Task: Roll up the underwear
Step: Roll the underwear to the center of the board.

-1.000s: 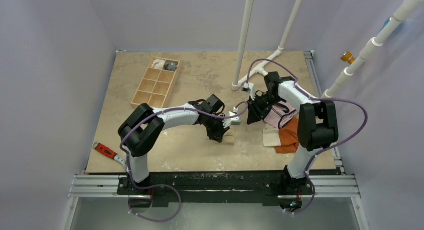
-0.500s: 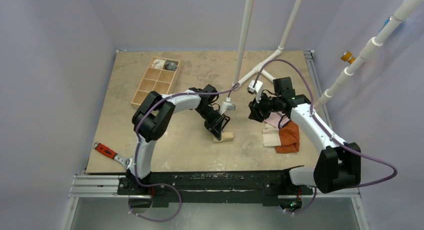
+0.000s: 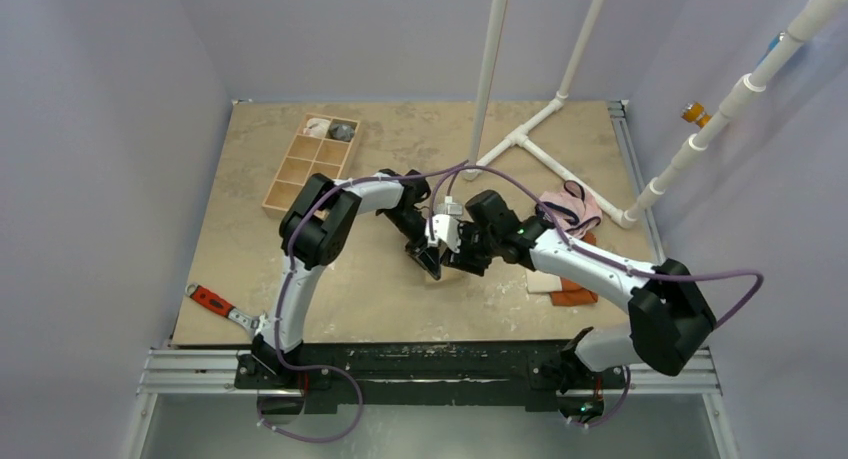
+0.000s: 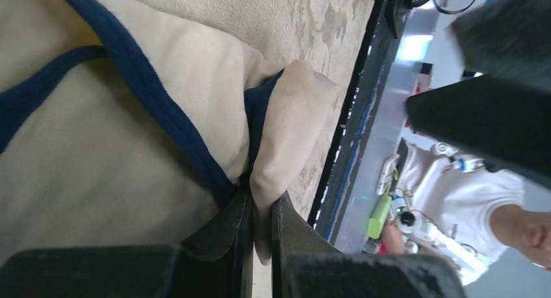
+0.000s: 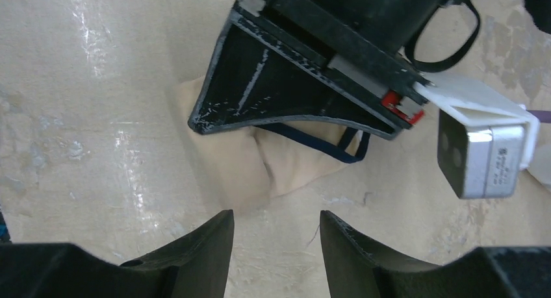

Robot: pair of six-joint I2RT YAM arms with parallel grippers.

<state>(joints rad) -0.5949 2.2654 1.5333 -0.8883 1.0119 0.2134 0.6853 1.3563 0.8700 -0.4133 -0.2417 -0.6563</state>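
Pale lilac walls close in a mottled beige table (image 3: 380, 309), and both arms meet near its middle. The left claw (image 4: 262, 204) is clamped shut on a fold of the underwear (image 4: 97, 129), with the tan cloth and its navy edging squeezed between the two black fingers. The rest of the garment spreads away from that pinch in soft folds and lies on the table. The right claw (image 5: 273, 226) hangs just beside it with its fingers spread apart and nothing between them. Its tips are apart from the cloth, which lies just ahead of them, partly under the left claw.

From above, the underwear shows only as a small bunched tan lump, mostly hidden under the two claws. To the right of the right claw lie pink briefs (image 3: 570, 207) and orange and cream cloths (image 3: 560, 284). Well off to the left of the left claw are a wooden tray (image 3: 312, 163) with compartments and a red-handled tool (image 3: 212, 301). White pipes (image 3: 487, 69) stand beyond both claws.
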